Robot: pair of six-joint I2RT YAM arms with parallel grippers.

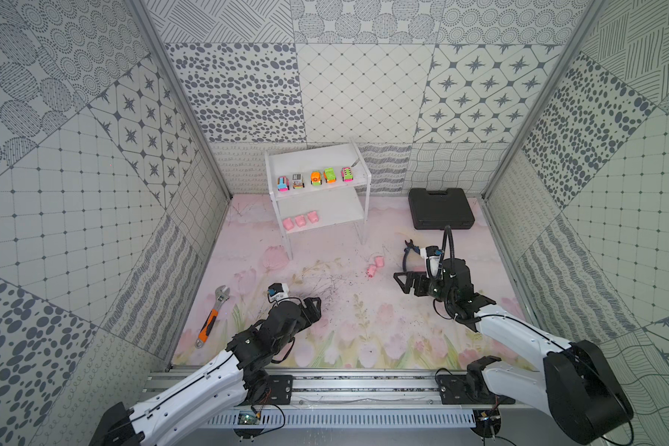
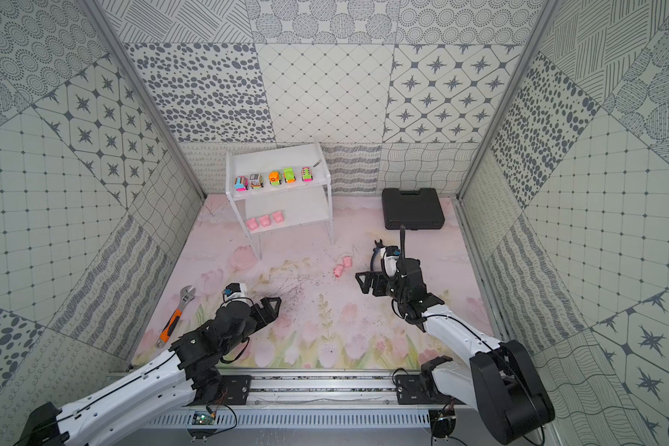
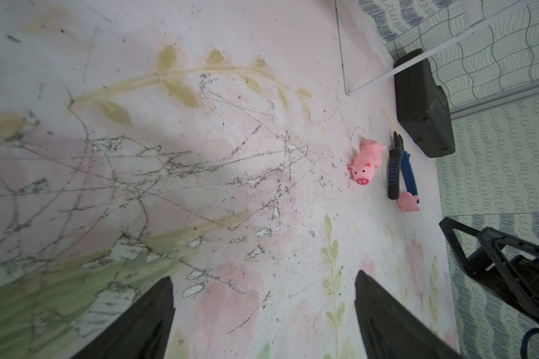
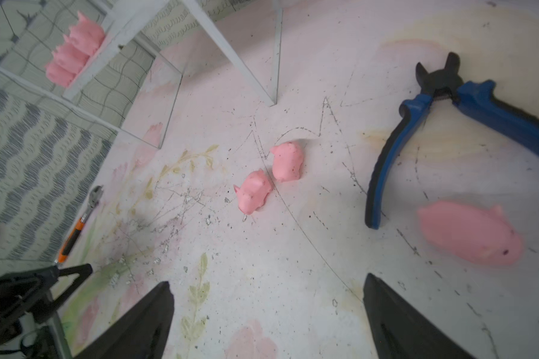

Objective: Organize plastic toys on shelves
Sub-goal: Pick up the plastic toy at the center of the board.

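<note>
The right hand point(image 4: 266, 281) hangs low over the desk point(image 4: 293, 248), fingers spread and empty. The nearest pig point(image 4: 470, 233) lies just beside the tip of a pliers point(image 4: 386, 161) handle. I'd judge it the next pick, best pinched across its narrow body, clear of that handle. Two more pigs point(image 4: 254, 194) lie touching further out. The left hand point(image 3: 263, 276) is spread too. Three pigs point(image 1: 300, 220) sit on the rack point(image 1: 340, 210), lower board, with the cars point(image 1: 315, 178) above.

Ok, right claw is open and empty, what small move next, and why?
Probably shift the right claw toward the pig beside the pliers handle and lower over it: it is the nearest toy on the mat, and the lower shelf has room.
</note>
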